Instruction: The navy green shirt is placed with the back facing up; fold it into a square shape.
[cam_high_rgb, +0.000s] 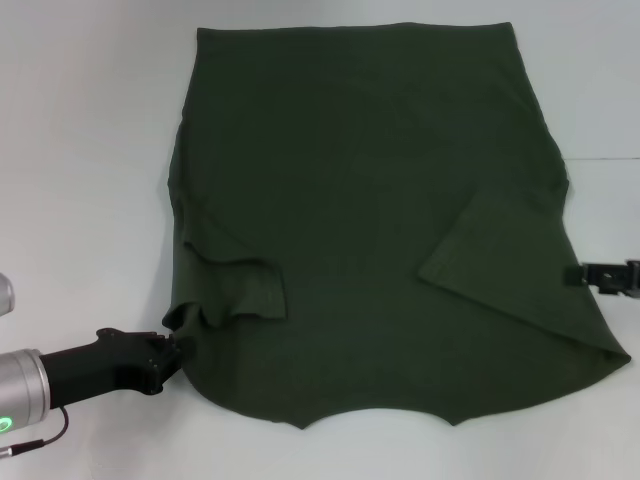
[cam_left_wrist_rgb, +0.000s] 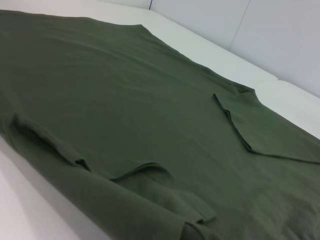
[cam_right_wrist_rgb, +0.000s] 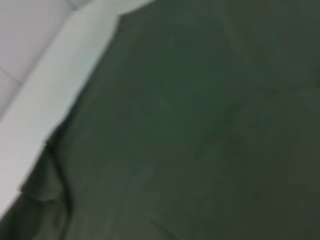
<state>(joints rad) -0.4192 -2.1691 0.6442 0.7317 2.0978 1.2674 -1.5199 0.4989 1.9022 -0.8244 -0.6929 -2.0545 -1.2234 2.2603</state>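
1. Navy green shirt (cam_high_rgb: 370, 230) lies spread on the white table (cam_high_rgb: 80, 150), both sleeves folded inward; no print or label readable.
2. Left gripper (cam_high_rgb: 165, 358) touches the near-left shirt edge; grip state cannot be told.
3. Right gripper (cam_high_rgb: 610, 276) sits at the right edge; grip state cannot be told.

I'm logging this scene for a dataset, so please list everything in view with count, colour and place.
shirt: one, dark olive green, spread flat across the middle of the table, both sleeves folded in onto the body, collar end toward the robot.
table: one, white, under the shirt and bare around it.
left gripper: one, black on a silver arm, at the shirt's near left edge by the folded sleeve.
right gripper: one, black, only partly in view at the right edge of the head view, just off the shirt's right side.
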